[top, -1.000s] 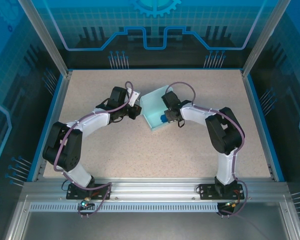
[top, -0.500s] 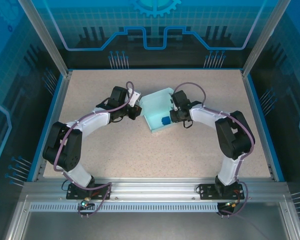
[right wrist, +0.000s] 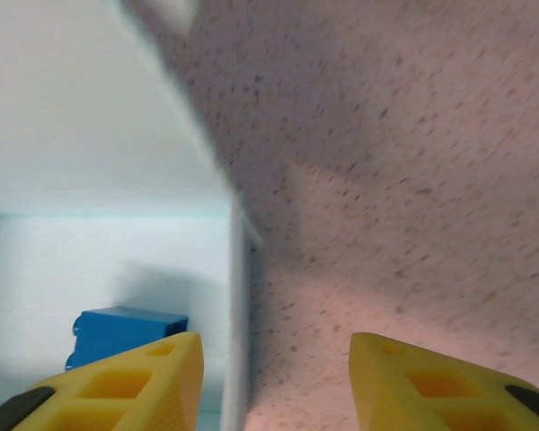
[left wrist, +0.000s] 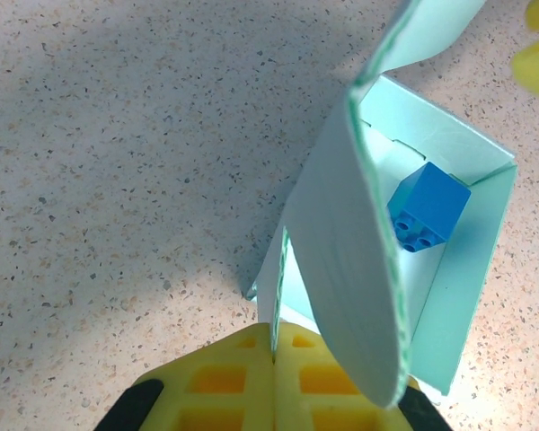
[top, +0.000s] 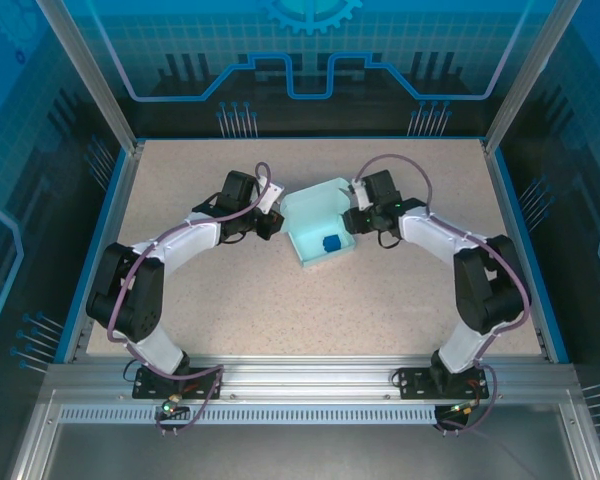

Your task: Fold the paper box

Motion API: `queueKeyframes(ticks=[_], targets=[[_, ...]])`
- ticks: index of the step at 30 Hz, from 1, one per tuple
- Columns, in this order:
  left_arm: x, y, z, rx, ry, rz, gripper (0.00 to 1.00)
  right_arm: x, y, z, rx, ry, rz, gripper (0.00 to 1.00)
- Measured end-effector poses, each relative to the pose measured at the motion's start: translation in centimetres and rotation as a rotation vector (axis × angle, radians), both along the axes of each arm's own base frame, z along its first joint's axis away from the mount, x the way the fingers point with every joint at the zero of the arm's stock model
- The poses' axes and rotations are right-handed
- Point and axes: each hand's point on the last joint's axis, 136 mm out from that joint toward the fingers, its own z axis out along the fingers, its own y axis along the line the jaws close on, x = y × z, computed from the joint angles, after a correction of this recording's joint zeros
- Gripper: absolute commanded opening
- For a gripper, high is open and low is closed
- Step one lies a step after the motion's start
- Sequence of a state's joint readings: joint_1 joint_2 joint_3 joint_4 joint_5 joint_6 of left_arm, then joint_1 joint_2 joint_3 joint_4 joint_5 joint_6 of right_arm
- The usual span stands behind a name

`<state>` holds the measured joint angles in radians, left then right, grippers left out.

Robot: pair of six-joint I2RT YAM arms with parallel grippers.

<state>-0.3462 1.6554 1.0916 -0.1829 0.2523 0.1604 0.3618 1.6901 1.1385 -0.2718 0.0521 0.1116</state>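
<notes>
The paper box (top: 315,222) is pale sky-blue card, lying open in the middle of the table with its walls up. A small dark blue block (top: 330,243) rests inside it. My left gripper (top: 276,222) is shut on a side flap of the box's raised lid. In the left wrist view the yellow fingers (left wrist: 225,382) pinch that thin side flap, and a curled flap (left wrist: 346,260) rises over the block (left wrist: 427,208). My right gripper (top: 356,214) stands open at the box's right side. In the right wrist view it (right wrist: 274,377) straddles the right wall (right wrist: 238,296), with the block (right wrist: 117,330) just inside.
The speckled tabletop (top: 240,300) is bounded by a blue rim (top: 520,240) and transparent enclosure panels. Both arms reach in from the near edge and curve toward the box from either side.
My right gripper has opened and pulled back from over the box's inside to its right wall. The left gripper has kept its pinch and place.
</notes>
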Motion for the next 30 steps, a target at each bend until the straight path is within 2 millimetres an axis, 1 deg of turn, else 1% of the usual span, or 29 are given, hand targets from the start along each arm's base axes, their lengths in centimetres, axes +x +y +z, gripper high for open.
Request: queueKeyframes(ticks=[3, 6, 8, 10, 13, 14, 19, 23, 30], targets=[[0.0, -0.1, 0.0, 0.000, 0.000, -0.001, 0.07, 1.1, -0.8, 1.4, 0.017, -0.060, 0.046, 0.51], [0.0, -0.1, 0.0, 0.000, -0.001, -0.003, 0.07, 1.5, -0.9, 1.8, 0.027, -0.081, 0.106, 0.52], [0.0, -0.1, 0.0, 0.000, 0.000, -0.003, 0.07, 1.8, -0.5, 2.0, 0.036, -0.086, 0.151, 0.52], [0.0, -0.1, 0.0, 0.000, 0.000, -0.003, 0.07, 2.4, 0.4, 2.4, 0.048, -0.099, 0.202, 0.52], [0.0, -0.2, 0.0, 0.001, 0.001, -0.004, 0.07, 3.3, 1.4, 2.8, 0.065, -0.115, 0.262, 0.49], [0.0, -0.2, 0.0, 0.001, 0.002, -0.005, 0.07, 3.5, 1.7, 2.8, 0.066, -0.116, 0.276, 0.47], [0.0, -0.3, 0.0, 0.001, 0.003, -0.005, 0.07, 3.9, 2.4, 2.3, 0.073, -0.103, 0.323, 0.30], [0.0, -0.4, 0.1, 0.000, 0.002, -0.007, 0.07, 3.9, 2.5, 1.8, 0.068, -0.089, 0.338, 0.15], [0.0, -0.6, 0.0, -0.005, 0.014, 0.019, 0.06, 3.8, 2.9, 1.7, 0.036, -0.089, 0.304, 0.02]])
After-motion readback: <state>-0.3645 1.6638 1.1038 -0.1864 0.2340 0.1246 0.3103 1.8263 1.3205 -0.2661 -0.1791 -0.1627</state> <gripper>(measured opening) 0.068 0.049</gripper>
